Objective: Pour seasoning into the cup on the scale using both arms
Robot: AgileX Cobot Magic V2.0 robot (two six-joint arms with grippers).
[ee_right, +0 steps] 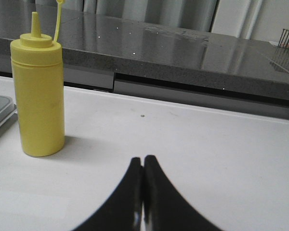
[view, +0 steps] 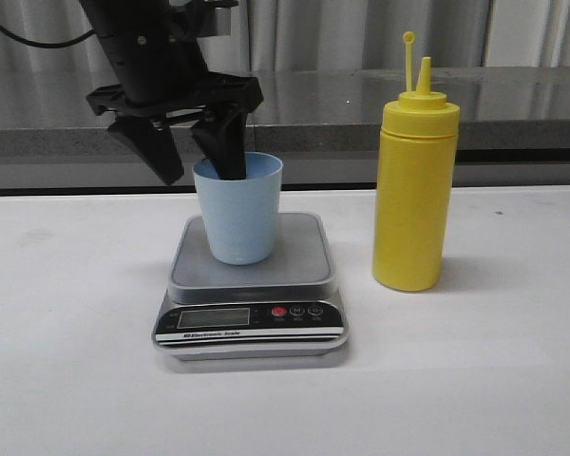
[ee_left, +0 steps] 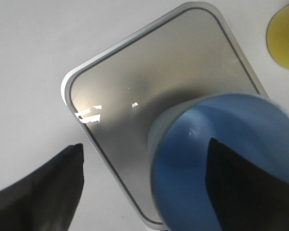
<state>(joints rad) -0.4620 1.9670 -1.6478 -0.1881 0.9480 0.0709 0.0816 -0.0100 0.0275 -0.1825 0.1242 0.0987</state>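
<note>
The left end effector (view: 198,157) is straddling the pale blue cup's (view: 237,209) rim, released, one finger inside, likely letting go of it on the scale (view: 251,285). The right end effector (ee_right: 143,166) is sitting clenched and empty; the yellow squeeze bottle (view: 415,185) is standing untouched on the surface (view: 475,380).

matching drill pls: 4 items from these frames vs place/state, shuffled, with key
Things:
1. small pale blue plastic cup
2. tall yellow plastic squeeze bottle
3. black two-fingered left gripper
4. black two-fingered right gripper

Places or states:
A. shut, empty, well above the white table
B. upright on the table, to the robot's right of the flat digital scale
C. open, one finger inside the cup, the other outside its rim
D. upright on the scale's grey plate

Pairs: 1-D, 2-B, 3-C, 4-A
</note>
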